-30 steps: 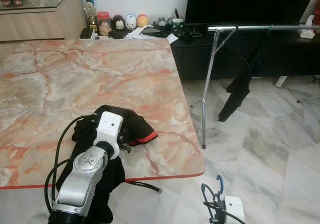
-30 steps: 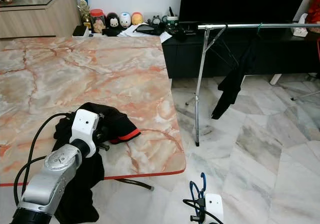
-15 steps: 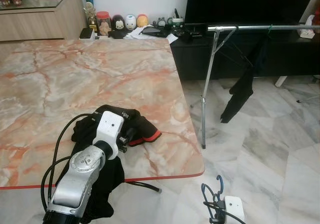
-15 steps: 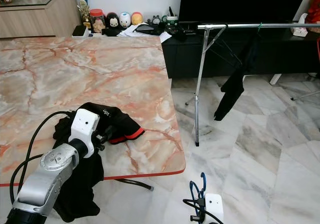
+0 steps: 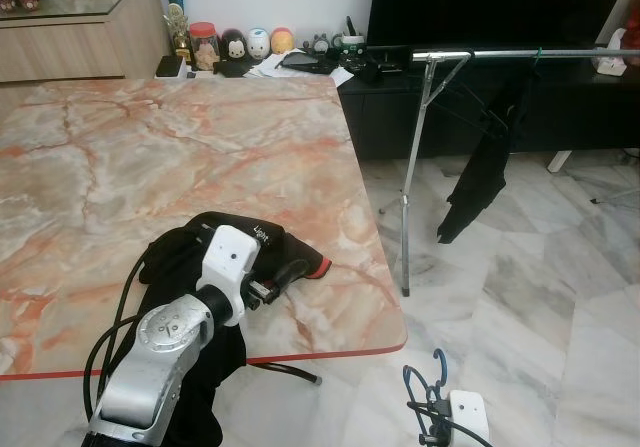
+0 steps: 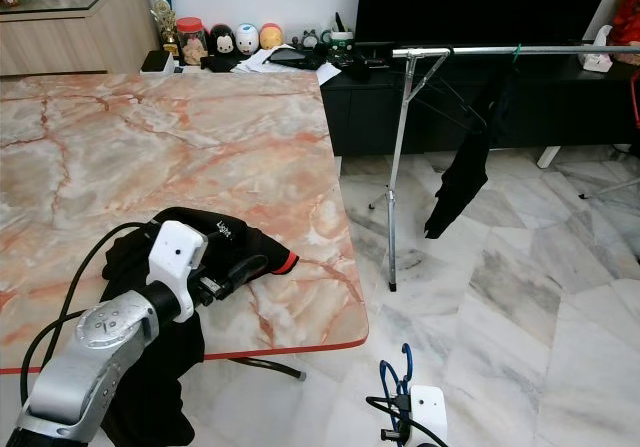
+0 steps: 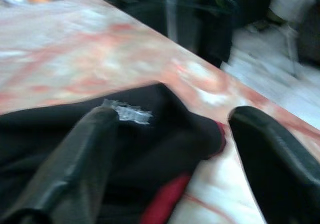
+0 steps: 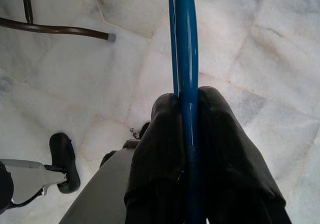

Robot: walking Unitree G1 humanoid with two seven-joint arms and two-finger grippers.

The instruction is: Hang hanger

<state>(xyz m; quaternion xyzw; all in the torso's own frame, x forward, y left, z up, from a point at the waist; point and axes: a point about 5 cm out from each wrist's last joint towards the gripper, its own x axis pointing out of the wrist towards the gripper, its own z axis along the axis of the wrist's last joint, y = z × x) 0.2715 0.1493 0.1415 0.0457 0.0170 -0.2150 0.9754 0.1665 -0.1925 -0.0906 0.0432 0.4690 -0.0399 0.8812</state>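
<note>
High over the white marble floor, the blue hanger sits clamped between the right gripper's fingers. On the marble table near its front edge, the left gripper is spread apart over a black garment with red trim. Beyond stands a clothes rail holding a dark garment.

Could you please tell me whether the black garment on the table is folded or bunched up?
Bunched up: the black garment lies crumpled, partly hanging over the table edge.
</note>
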